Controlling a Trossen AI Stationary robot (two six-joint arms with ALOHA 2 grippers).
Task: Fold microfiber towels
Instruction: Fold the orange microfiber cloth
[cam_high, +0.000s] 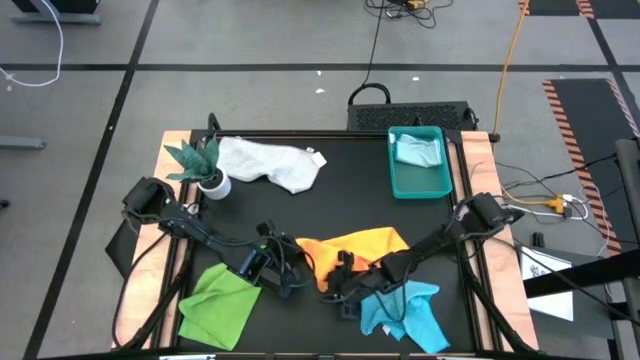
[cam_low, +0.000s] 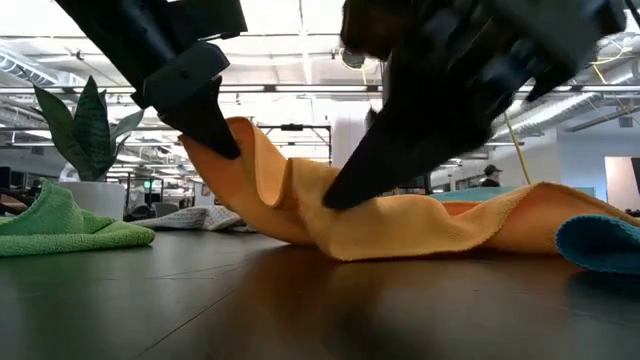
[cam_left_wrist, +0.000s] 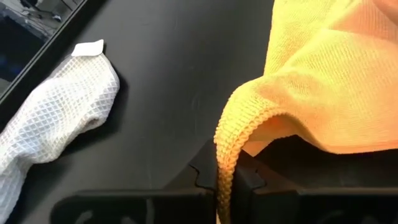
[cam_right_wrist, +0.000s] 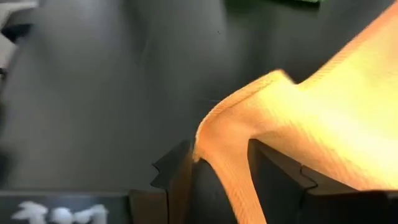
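Orange towel (cam_high: 355, 250), centre-bottom of the high view, is mid-fold: left gripper (cam_high: 283, 268) clamped tight on its edge, right gripper (cam_high: 340, 283) w/ fingers apart around another edge, cloth running between them. Pale blue towel (cam_high: 418, 150) sits in teal tray (cam_high: 420, 183) upper right, prob. done. White-grey (cam_high: 270, 162) upper centre, lime green (cam_high: 220, 300) lower left & turquoise (cam_high: 405, 315) bottom centre-right lie rumpled, so most of the job's left.

Two black jointed arms (cam_high: 200, 228) carry looped cables and flat, notched dark fingers (cam_right_wrist: 177, 180).
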